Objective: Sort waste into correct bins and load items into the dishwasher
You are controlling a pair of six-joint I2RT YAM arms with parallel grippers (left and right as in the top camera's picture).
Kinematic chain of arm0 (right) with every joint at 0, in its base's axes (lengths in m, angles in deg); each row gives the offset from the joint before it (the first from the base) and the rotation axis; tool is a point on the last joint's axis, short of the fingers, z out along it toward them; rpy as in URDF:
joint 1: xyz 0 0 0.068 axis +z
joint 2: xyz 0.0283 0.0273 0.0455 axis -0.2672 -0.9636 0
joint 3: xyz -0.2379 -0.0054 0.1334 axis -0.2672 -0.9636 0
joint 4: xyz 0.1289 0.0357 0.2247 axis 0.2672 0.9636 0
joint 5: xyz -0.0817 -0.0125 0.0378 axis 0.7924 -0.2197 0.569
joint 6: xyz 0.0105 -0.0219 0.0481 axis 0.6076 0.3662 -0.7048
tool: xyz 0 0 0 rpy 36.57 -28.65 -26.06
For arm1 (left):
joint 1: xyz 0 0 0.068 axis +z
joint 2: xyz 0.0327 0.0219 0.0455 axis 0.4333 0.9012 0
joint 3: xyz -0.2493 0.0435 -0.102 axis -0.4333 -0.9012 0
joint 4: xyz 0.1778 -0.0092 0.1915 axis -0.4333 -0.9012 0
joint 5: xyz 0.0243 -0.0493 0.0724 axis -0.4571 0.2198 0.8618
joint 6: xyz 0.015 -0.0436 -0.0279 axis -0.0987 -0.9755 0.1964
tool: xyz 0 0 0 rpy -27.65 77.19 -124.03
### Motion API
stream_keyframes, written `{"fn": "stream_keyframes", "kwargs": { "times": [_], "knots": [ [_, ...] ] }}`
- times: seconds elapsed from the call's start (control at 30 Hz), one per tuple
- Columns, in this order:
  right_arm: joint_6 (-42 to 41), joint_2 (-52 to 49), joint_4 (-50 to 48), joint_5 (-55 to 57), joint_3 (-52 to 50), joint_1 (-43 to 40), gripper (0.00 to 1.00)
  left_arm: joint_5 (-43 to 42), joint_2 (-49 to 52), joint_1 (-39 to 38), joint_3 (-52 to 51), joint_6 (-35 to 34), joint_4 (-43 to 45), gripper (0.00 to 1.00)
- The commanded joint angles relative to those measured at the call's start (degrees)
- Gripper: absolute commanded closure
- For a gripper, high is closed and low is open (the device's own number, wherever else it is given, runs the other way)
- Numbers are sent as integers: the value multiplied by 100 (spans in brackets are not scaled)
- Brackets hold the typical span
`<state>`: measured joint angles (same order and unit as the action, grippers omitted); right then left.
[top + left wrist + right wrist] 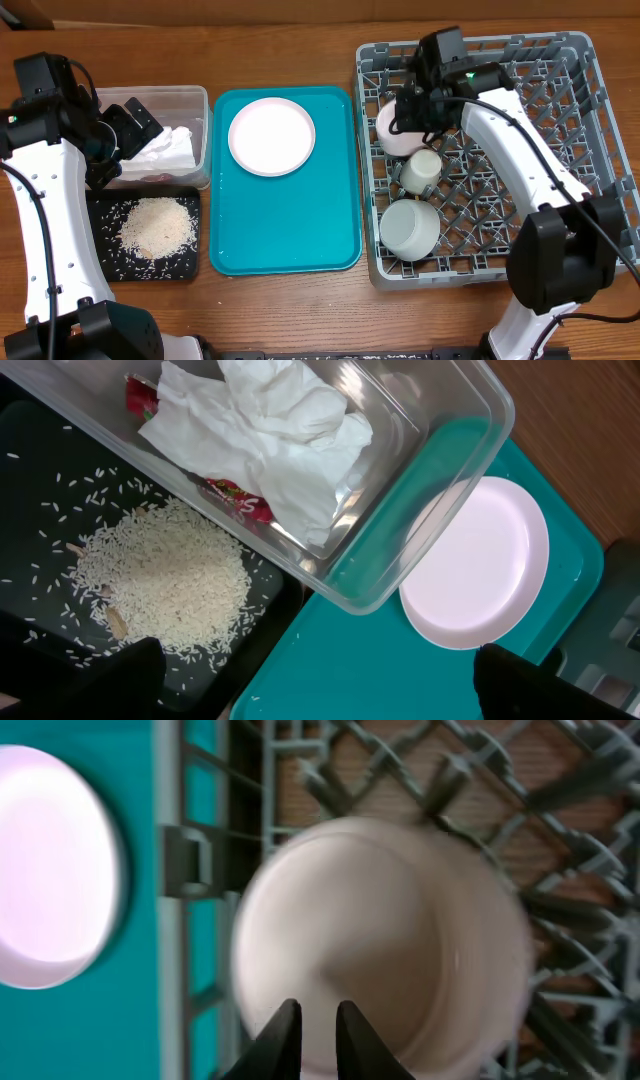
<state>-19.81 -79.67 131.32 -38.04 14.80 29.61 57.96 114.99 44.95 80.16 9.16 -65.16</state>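
Note:
My right gripper point(412, 108) hangs over the grey dishwasher rack point(590, 120), its fingers nearly together point(318, 1020) at the near rim of a pale bowl point(400, 920), which looks blurred. A cream cup point(420, 168) and a second bowl point(410, 228) sit in the rack below it. The pink plate point(271, 136) lies on the teal tray point(285, 235). My left gripper point(320, 680) is wide open with nothing in it, above the bins. White tissue point(270, 430) and a red wrapper point(235, 495) fill the clear tub point(203, 110). Rice point(155, 228) lies in the black tray point(190, 270).
The teal tray sits between the bins on the left and the rack on the right. Stray rice grains are scattered over the black tray around the heap. The right half of the rack point(560, 70) holds only upright pegs. Bare wooden table point(300, 310) runs along the front.

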Motion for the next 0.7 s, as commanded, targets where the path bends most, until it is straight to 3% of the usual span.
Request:
{"fn": "stream_keyframes", "kwargs": {
  "times": [0.0,0.2,0.47,0.57,0.6,0.67],
  "knots": [
    [-28,17,131,754,-11,-116,85,-17,-46,20,122,4,9,0],
    [-26,79,286,396,131,-83,85,-17,-46,20,122,2,9,0],
    [-26,267,184,-1246,603,374,80,-17,-46,20,122,4,9,0],
    [-26,264,74,-1773,603,625,66,-17,-46,20,122,4,9,0],
    [-28,264,4,-1928,599,721,55,-17,-46,20,122,4,9,0],
    [-55,264,-170,-2151,599,896,18,-17,-46,20,122,4,9,0]
  ]
}}
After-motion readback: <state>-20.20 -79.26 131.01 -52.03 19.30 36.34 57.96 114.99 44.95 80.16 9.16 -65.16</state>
